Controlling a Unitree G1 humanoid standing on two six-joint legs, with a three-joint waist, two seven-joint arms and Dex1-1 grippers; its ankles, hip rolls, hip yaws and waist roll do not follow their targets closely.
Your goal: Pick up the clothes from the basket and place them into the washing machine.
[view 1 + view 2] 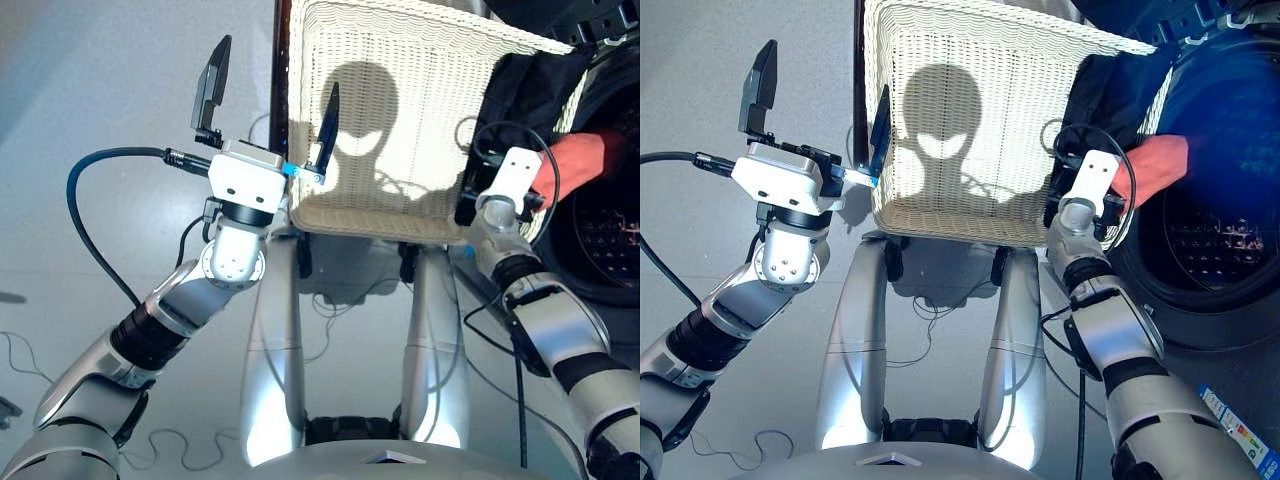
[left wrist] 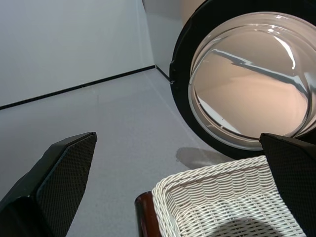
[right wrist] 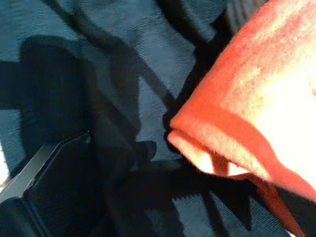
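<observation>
Up front, the left gripper (image 1: 270, 105) has its two black fingers spread wide and empty, one outside the basket (image 1: 400, 110) at its near left corner, the other just over the rim. Whether the right gripper (image 1: 1122, 195) is open or closed cannot be told; it is at the basket's right edge against the red cloth (image 1: 1155, 165), with the navy garment (image 3: 98, 64) bunched beside and under it. Beyond them the washing machine (image 1: 1215, 250) shows its drum, and its glass door (image 2: 252, 79) stands past the basket's far end
</observation>
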